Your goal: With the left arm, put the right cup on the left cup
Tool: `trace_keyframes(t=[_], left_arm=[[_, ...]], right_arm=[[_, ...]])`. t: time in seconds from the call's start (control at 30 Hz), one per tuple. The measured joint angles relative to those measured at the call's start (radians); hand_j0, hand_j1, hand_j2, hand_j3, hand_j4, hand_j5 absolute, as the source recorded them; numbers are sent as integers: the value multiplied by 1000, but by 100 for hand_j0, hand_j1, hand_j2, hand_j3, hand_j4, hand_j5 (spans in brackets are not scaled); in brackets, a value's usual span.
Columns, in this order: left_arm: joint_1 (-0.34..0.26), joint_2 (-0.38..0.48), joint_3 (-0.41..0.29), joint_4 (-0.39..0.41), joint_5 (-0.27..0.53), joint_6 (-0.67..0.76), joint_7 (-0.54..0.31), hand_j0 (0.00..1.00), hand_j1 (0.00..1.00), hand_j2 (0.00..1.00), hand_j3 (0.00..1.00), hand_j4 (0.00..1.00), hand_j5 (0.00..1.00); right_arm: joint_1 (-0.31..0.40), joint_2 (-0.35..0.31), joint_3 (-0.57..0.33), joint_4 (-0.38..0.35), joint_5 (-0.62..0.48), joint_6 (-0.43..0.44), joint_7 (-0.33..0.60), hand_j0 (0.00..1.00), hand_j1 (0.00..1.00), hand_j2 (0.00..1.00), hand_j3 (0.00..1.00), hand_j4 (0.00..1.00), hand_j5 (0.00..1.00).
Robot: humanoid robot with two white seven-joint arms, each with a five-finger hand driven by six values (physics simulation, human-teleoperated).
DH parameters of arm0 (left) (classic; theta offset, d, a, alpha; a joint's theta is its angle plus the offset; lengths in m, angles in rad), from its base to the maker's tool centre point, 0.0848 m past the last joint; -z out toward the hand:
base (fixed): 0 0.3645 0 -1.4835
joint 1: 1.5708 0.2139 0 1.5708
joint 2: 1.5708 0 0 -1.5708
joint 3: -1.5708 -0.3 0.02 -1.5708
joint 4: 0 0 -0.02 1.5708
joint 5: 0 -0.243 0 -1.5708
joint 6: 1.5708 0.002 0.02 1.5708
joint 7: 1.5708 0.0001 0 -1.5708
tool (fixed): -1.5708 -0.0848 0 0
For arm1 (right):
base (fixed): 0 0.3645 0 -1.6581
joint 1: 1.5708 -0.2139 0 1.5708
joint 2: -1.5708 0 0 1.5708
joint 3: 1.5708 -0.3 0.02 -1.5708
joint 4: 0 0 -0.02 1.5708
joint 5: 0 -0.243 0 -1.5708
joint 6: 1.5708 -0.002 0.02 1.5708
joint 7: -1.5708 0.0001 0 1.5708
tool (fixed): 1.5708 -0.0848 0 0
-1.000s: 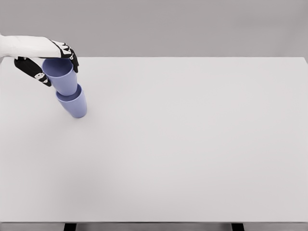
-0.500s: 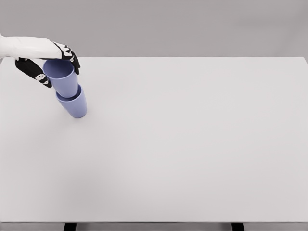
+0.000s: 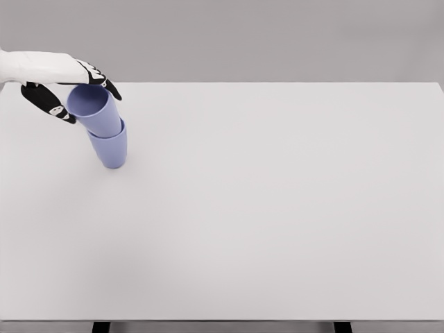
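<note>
Cups were basically stacked at this point: the upper cup sat nested in the lower cup near the far left corner of the bench, though the top one leaned off to the left instead of sitting square. Our left hand was at the upper cup's rim, thumb and fingers spread on either side of it, and honestly we couldn't tell if they were touching the rim or just clear of it. The way we read it, the step in hand was the release, and the trick was to let the fingers open outward evenly and pull the hand straight up and back, so nothing dragged on that rim. With the lean, any sideways nudge looked like it could tip the top cup out or knock over the whole stack, so we figured slow and vertical was the way to go. The bench itself was a plain pale grey slab, flat and matte. Behind it we only saw a bare grey wall. Our right arm wasn't in view.
</note>
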Motion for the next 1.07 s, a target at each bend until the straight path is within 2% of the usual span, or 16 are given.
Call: trace_keyframes(t=[0.07, 0.4, 0.47, 0.63, 0.77, 0.87, 0.9, 1.0, 1.07], left_arm=[[-5, 0, 0, 1, 0, 0, -1, 100, 100, 100, 100, 100, 100], [-49, 15, 4, -19, 13, 0, -1, 100, 100, 100, 100, 100, 100], [-66, 34, 11, -79, 47, 0, -1, 100, 100, 100, 100, 100, 100], [-63, 85, 47, -269, 142, 0, 0, 100, 100, 100, 100, 100, 100], [-64, 104, 57, -356, 173, 0, 0, 100, 100, 100, 100, 100, 100], [-37, 132, 69, -433, 193, 0, 0, 100, 100, 100, 100, 100, 100], [10, 135, 76, -448, 196, 0, 0, 100, 100, 100, 100, 100, 100], [89, 121, 114, -472, 198, -1, 1, 100, 100, 100, 100, 100, 100], [100, 101, 136, -479, 200, -1, 2, 100, 100, 100, 100, 100, 100]], right_arm=[[0, 0, 0, 0, 0, 0, 0, 100, 100, 100, 100, 100, 100], [0, 0, 0, 0, 0, 0, 0, 100, 100, 100, 100, 100, 100], [0, 0, 0, 0, 0, 0, 0, 100, 100, 100, 100, 100, 100], [0, 0, 0, 0, 0, 0, 0, 100, 100, 100, 100, 100, 100], [0, 0, 0, 0, 0, 0, 0, 100, 100, 100, 100, 100, 100], [0, 0, 0, 0, 0, 0, 0, 100, 100, 100, 100, 100, 100], [0, 0, 0, 0, 0, 0, 0, 100, 100, 100, 100, 100, 100], [0, 0, 0, 0, 0, 0, 0, 100, 100, 100, 100, 100, 100], [0, 0, 0, 0, 0, 0, 0, 100, 100, 100, 100, 100, 100]])
